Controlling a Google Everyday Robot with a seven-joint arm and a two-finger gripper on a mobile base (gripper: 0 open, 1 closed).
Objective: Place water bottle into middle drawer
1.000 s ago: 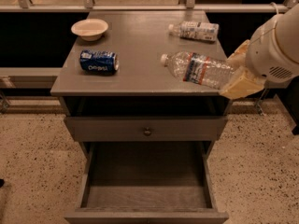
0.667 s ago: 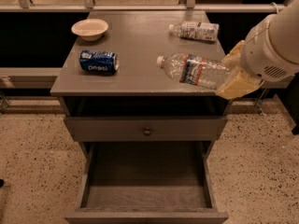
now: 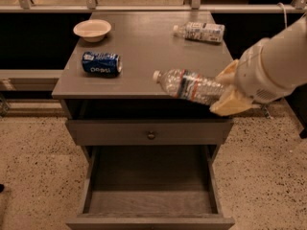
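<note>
The water bottle [image 3: 188,86], clear and ribbed with a white cap and a blue-and-red label band, is held lying sideways in the air over the cabinet's front edge, cap pointing left. My gripper [image 3: 226,92] is shut on its base end, with yellowish fingers [image 3: 231,103] above and below it, coming in from the right. The middle drawer [image 3: 148,191] stands pulled open at the bottom of the grey cabinet, its wood-grain floor bare. The bottle is above it and a little to the right.
On the cabinet top [image 3: 144,47] lie a crushed blue soda can [image 3: 101,63], a cream bowl [image 3: 92,30] at the back left, and a bottle with a wide white label [image 3: 200,31] at the back right. A shallower shut drawer with a round knob [image 3: 151,135] sits above the open one.
My gripper has carried the water bottle left and forward, from over the cabinet top's right side to over its front edge. Nothing else has moved.
</note>
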